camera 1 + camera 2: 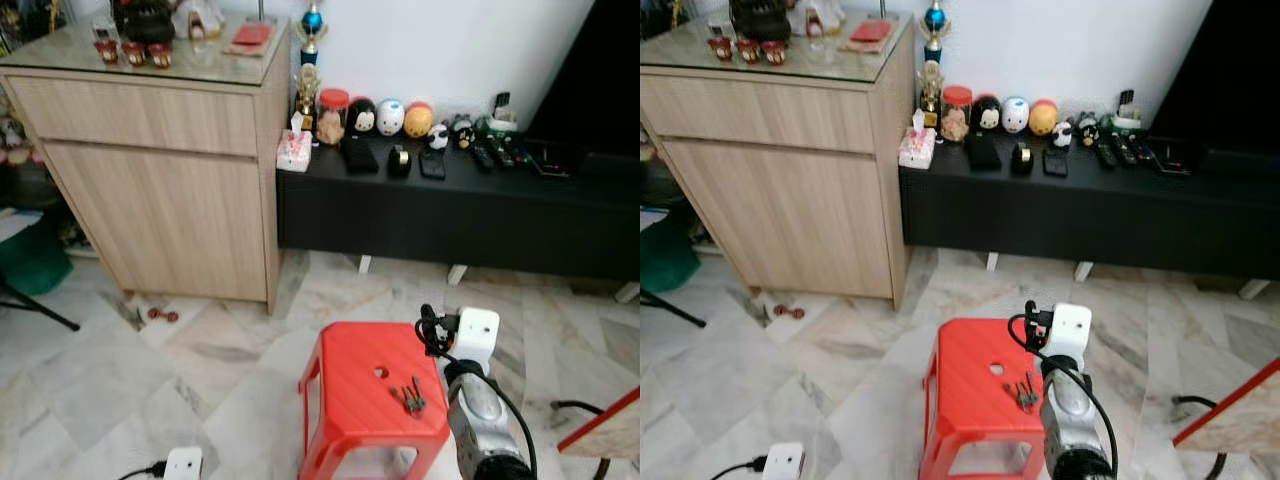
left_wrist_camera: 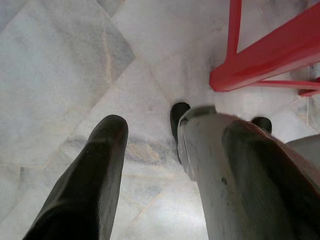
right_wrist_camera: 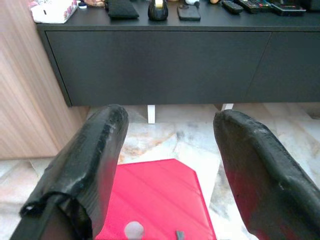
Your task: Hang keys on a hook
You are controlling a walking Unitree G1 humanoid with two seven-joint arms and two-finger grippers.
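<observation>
A small bunch of keys (image 1: 412,398) lies flat on the top of a red plastic stool (image 1: 352,385), near its right edge and beside a round hole. My right arm (image 1: 478,400) reaches forward along the stool's right side, with its white wrist camera box (image 1: 476,335) just past the keys. In the right wrist view the right gripper (image 3: 170,117) is open, above the stool's top (image 3: 155,195), holding nothing. My left gripper (image 2: 175,125) hangs open over the marble floor beside the stool's leg (image 2: 260,60).
A tall wooden cabinet (image 1: 160,170) stands at the left. Along the wall beyond the stool runs a low black console (image 1: 450,215) carrying figurines and remotes. A small red object (image 1: 162,315) lies on the floor by the cabinet. A red-edged board (image 1: 605,425) juts in at lower right.
</observation>
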